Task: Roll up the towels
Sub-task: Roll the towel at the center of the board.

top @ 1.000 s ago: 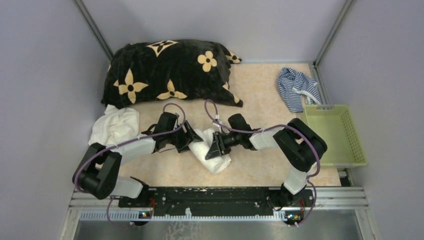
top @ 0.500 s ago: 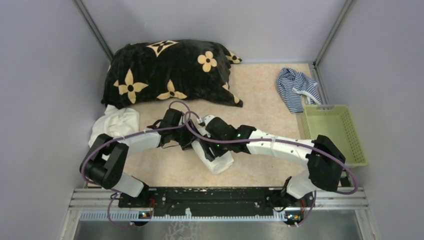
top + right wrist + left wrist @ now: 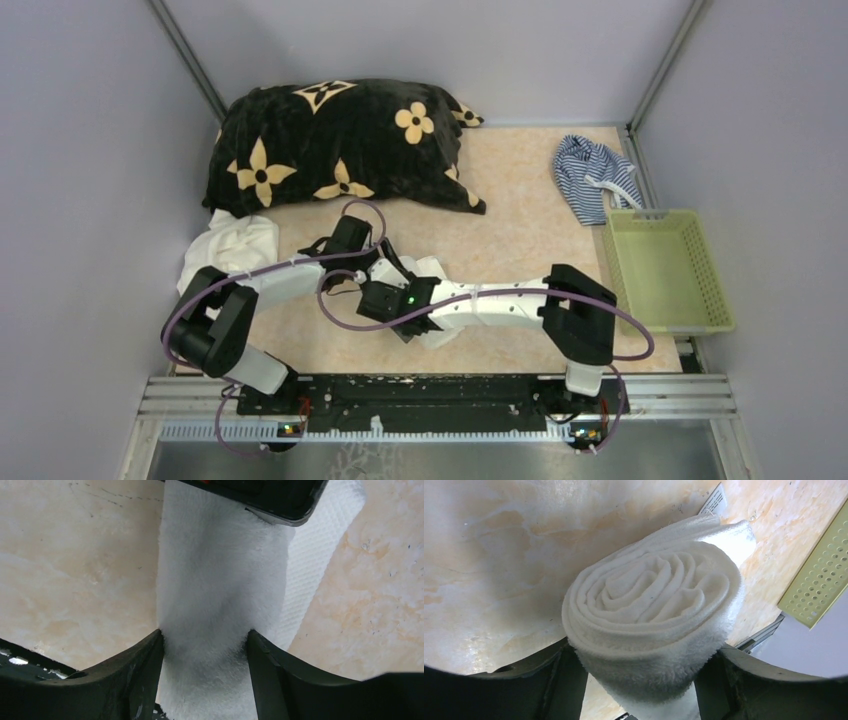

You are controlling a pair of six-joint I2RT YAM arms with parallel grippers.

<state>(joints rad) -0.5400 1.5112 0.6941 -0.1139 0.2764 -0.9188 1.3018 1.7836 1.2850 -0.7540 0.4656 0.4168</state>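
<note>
A white towel (image 3: 649, 610) lies rolled up on the beige table, and the left wrist view looks at its spiral end. My left gripper (image 3: 644, 680) is shut on this roll, one finger (image 3: 566, 680) pressing each side. My right gripper (image 3: 205, 665) also grips the roll across its width, both fingers (image 3: 145, 670) touching the pile. In the top view both grippers (image 3: 372, 272) (image 3: 385, 300) meet at the table's middle and hide most of the roll (image 3: 438, 335). A second towel (image 3: 230, 250) lies crumpled at the left.
A black pillow with tan flowers (image 3: 340, 140) lies at the back left. The blue-and-white striped garment (image 3: 590, 175) sits at the back right. A green basket (image 3: 665, 270) stands along the right edge, and its corner (image 3: 819, 580) shows in the left wrist view.
My right arm has swung across the front, bringing its gripper to the roll's near-left part, and its jaws now stand wider around it. The left gripper stayed on the roll.
</note>
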